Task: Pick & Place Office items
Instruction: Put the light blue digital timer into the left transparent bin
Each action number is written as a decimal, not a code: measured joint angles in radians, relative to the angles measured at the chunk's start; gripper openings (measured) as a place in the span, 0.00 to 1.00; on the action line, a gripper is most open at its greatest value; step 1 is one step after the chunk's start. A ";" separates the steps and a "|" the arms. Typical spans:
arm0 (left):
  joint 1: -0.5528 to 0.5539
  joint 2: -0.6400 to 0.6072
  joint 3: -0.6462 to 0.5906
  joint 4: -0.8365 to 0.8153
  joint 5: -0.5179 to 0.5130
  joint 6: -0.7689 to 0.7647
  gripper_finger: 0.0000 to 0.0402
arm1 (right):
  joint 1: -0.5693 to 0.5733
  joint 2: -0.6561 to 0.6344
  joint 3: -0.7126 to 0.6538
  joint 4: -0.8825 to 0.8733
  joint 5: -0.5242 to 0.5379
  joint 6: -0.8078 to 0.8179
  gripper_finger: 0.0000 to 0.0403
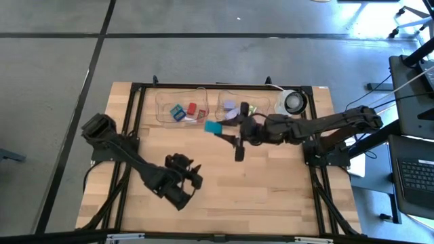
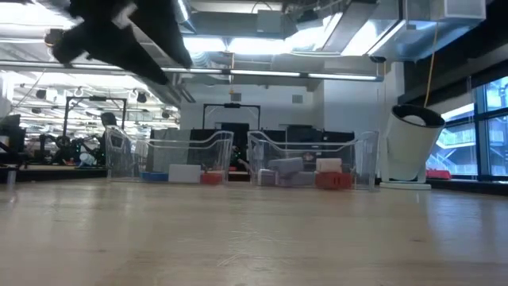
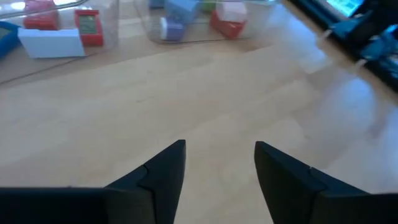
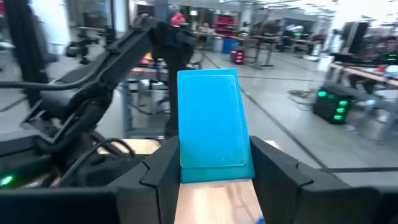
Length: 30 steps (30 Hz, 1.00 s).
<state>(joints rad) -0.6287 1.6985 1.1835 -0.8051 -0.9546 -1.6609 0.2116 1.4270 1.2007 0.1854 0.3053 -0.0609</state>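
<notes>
My right gripper (image 1: 222, 131) reaches in from the table's right, near the two clear trays, and is shut on a flat teal piece (image 1: 213, 127) that shows large in the right wrist view (image 4: 211, 124). Other small pieces lie in the trays: blue, red and white ones in the left tray (image 1: 178, 112), lilac, green and red ones in the right tray (image 1: 239, 107). My left gripper (image 1: 195, 177) hovers open over bare wood (image 3: 217, 155) in the table's near left part. My right gripper pinches the teal piece by its lower end (image 4: 214, 174) between the two fingers (image 4: 163, 165). The fingers come in about level, from the table's right. Most of the piece sticks out past the fingertips, and it is held off the wood.
A white, cylindrical lamp-like device (image 1: 293, 102) stands at the far right corner, beside the right tray (image 2: 305, 163). The left tray (image 2: 186, 159) sits at the far edge. Bare wood (image 1: 271, 183) spreads across the middle and near part of the table.
</notes>
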 joint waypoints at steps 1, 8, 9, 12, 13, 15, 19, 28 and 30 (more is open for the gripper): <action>0.016 0.000 0.000 0.000 0.012 0.015 0.48 | -0.003 -0.001 0.000 0.000 0.016 -0.004 0.41; 0.131 -0.007 0.000 0.031 0.117 0.141 0.63 | -0.031 -0.002 0.000 -0.054 0.117 -0.053 0.41; 0.150 -0.016 0.000 0.043 0.142 0.165 0.65 | -0.037 -0.002 0.000 -0.080 0.143 -0.053 0.41; 0.205 -0.052 0.000 0.059 0.216 0.232 0.69 | -0.053 -0.002 0.000 -0.186 0.243 -0.033 0.41; 0.224 -0.066 0.000 0.063 0.236 0.260 0.69 | -0.058 -0.002 0.000 -0.232 0.271 -0.018 0.41; 0.259 -0.101 0.000 0.090 0.261 0.322 0.70 | -0.066 -0.002 0.000 -0.333 0.305 0.026 0.41; 0.316 -0.171 0.000 0.188 0.275 0.473 0.69 | -0.071 -0.002 0.000 -0.515 0.316 0.134 0.41; 0.452 -0.281 0.000 0.369 0.251 0.475 0.68 | -0.032 -0.002 0.000 -0.654 0.308 0.127 0.41; 0.477 -0.282 0.000 0.446 0.289 0.510 0.68 | -0.025 -0.002 0.000 -0.643 0.307 0.087 0.41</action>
<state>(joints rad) -0.1520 1.4166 1.1839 -0.3589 -0.6657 -1.1505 0.1868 1.4254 1.2007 -0.4578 0.6128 0.0258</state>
